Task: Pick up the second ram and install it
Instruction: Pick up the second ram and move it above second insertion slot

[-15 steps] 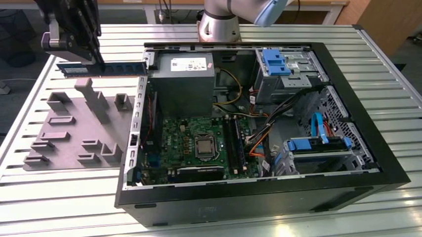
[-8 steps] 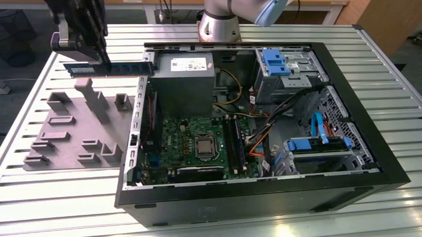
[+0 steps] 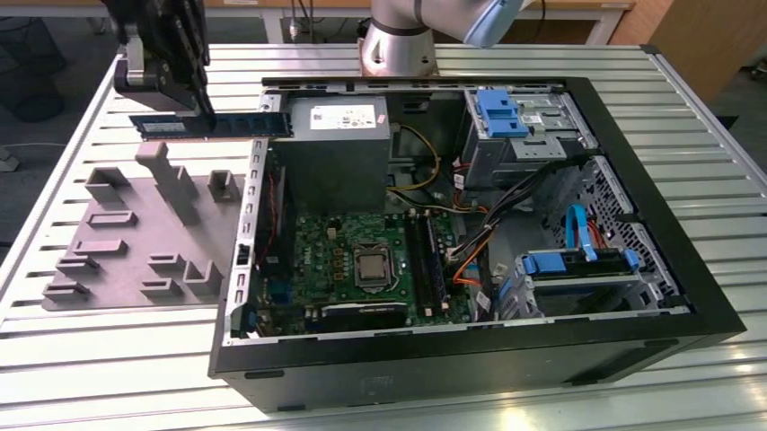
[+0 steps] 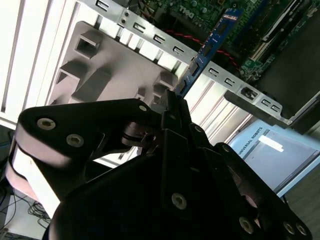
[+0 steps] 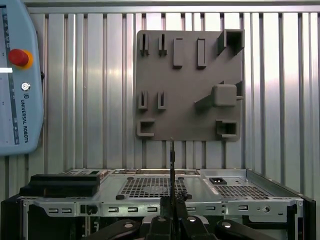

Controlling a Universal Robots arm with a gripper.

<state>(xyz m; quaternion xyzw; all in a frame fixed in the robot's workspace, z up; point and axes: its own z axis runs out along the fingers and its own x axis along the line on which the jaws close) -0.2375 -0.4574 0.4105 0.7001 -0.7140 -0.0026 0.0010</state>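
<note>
1. My end effector (image 4: 172,102) pinches the second ram (image 4: 209,46) near its middle.
2. The stick crosses the metal case rail (image 4: 235,85), pointing toward the green motherboard (image 4: 197,12).
3. A grey fixture plate (image 4: 110,65) lies beside that rail.

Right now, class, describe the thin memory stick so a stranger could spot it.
Find the open black computer case on the slatted metal table, then its corner at the exterior view's upper left. There the black gripper pinches a thin, dark blue-green memory stick with small black chips: the only circuit board outside the case.
</note>
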